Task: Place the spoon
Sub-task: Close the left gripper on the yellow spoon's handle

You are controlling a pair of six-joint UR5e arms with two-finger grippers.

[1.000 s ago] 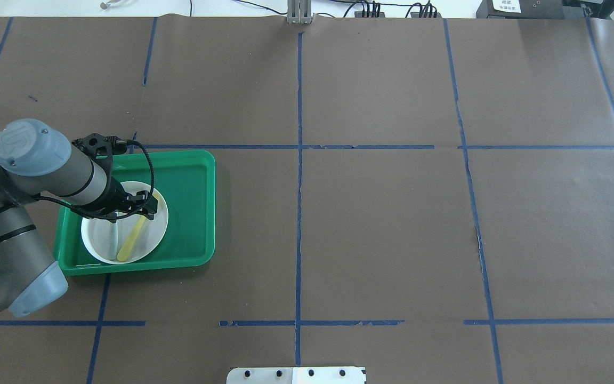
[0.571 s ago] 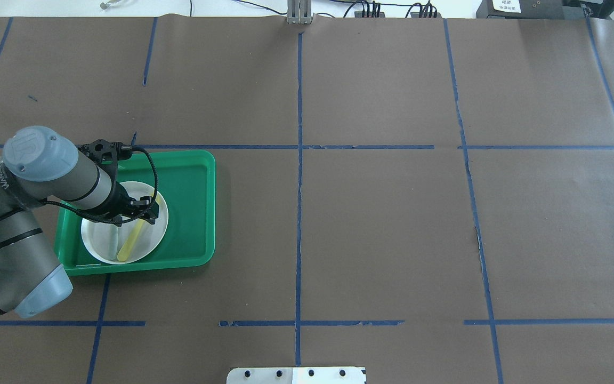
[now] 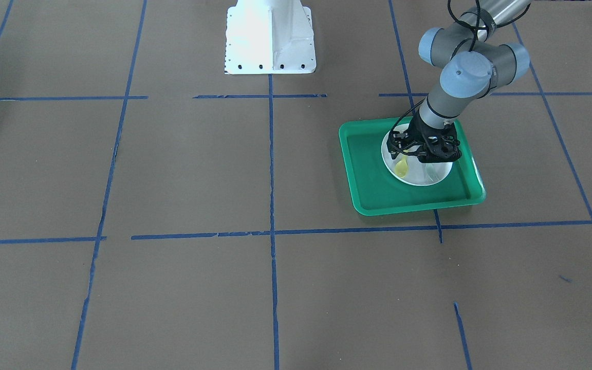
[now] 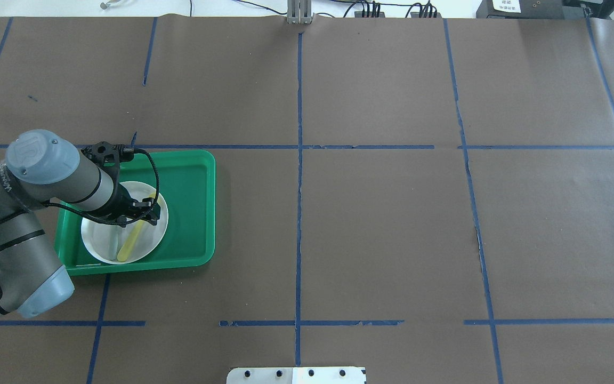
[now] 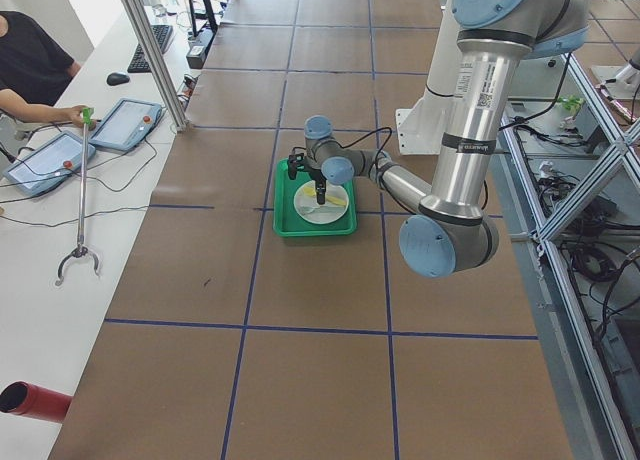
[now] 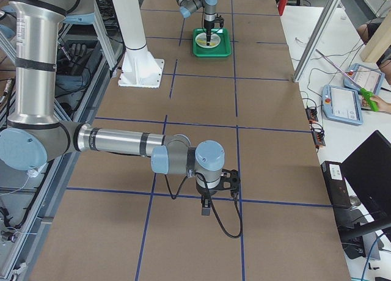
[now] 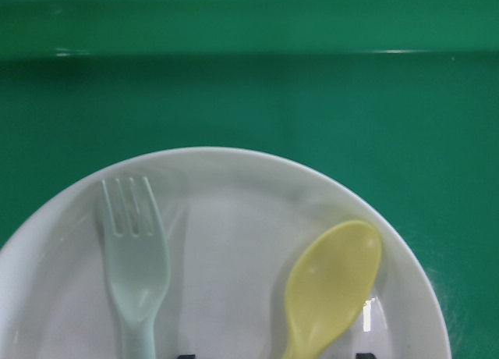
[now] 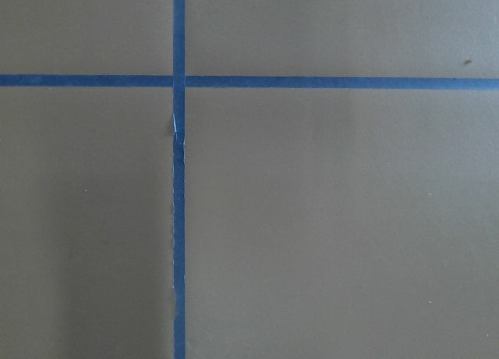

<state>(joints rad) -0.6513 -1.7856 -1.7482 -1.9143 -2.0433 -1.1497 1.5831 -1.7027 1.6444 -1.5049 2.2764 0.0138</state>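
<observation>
Spoon: the yellow spoon [image 7: 335, 285] lies flat on the white plate [image 7: 234, 211]. Its bowl points to the top of the left wrist view, and it sits right of the pale fork [image 7: 136, 265] without touching it.
Plate: it sits in the green tray [image 4: 192, 197], at the left middle of the overhead view.
Left gripper: the left gripper [image 4: 146, 212] hangs low over the plate with its jaws apart, clamping nothing. One dark tip shows on each side of the spoon's handle.
Reason: straddling the slim handle suits a pinch across it, not a release onto the plate.
Right gripper: the right gripper [image 6: 206, 208] is parked over bare table, well apart from the tray. Whether its jaws are apart or together, I cannot tell.
</observation>
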